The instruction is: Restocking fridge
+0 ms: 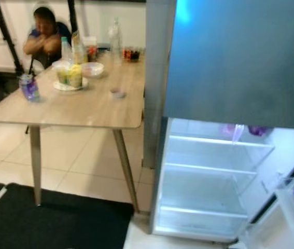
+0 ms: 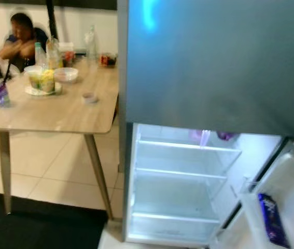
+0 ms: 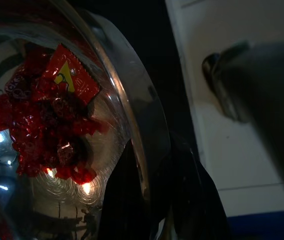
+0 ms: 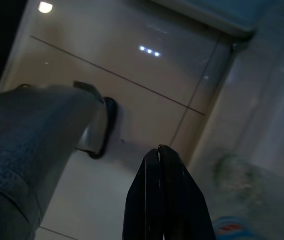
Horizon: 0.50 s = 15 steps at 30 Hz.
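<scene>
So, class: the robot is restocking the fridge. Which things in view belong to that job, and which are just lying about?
Belongs to the job:
open fridge
glass bowl of red-wrapped sweets, held by the left gripper
purple packet in the door shelf

Just lying about:
purple can
white bowl
plate
black mat

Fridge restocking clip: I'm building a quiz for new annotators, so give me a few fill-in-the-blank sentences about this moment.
1. The fridge's lower door stands ____.
2. The left gripper grips the rim of a clear bowl holding ____ wrapped sweets.
3. The purple can stands on the ____.
4. The right gripper's fingers are ____.

Missing words: open; red; table; shut
</scene>
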Motion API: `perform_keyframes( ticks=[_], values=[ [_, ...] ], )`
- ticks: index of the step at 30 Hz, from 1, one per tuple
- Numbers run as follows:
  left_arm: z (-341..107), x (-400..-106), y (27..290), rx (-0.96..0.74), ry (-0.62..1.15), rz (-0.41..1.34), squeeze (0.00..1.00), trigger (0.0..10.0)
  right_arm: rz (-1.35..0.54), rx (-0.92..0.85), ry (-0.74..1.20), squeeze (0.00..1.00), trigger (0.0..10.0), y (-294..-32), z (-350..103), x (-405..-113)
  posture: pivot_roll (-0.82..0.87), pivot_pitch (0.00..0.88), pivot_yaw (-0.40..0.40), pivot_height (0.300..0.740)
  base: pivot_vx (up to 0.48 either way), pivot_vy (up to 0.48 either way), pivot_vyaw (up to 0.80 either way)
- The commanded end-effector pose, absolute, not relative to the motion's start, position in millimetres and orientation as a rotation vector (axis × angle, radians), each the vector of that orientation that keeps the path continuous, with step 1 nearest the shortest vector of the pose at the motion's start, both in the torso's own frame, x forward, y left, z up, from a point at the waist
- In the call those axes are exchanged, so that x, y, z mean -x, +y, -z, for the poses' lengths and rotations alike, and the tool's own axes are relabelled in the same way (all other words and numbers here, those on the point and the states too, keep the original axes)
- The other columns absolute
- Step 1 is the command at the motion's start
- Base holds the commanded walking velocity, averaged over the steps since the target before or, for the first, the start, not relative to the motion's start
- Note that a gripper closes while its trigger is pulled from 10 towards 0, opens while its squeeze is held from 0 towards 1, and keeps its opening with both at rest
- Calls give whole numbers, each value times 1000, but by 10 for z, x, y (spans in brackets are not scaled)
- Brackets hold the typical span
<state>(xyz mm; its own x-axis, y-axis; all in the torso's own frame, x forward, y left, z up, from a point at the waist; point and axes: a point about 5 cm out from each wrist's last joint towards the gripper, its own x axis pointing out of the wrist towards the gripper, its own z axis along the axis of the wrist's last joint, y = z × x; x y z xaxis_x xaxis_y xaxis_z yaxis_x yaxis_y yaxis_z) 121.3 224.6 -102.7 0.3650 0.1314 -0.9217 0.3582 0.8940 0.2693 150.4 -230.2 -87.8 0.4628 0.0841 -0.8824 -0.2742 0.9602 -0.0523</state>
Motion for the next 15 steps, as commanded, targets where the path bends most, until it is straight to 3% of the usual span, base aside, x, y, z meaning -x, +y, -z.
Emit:
perform_keyframes(
  ticks=[1,15],
  values=[
    [1022,-1236,2231,-477,1187,157,0,10000,-212,201,1064,0,10000,-2327,866,-1519,-80,6,-2,740,0,0,0],
    [1035,-1218,2192,-469,1188,168,0,10000,-224,160,1015,0,10000,-2280,833,-1603,-83,10,0,740,0,0,0]
  ],
)
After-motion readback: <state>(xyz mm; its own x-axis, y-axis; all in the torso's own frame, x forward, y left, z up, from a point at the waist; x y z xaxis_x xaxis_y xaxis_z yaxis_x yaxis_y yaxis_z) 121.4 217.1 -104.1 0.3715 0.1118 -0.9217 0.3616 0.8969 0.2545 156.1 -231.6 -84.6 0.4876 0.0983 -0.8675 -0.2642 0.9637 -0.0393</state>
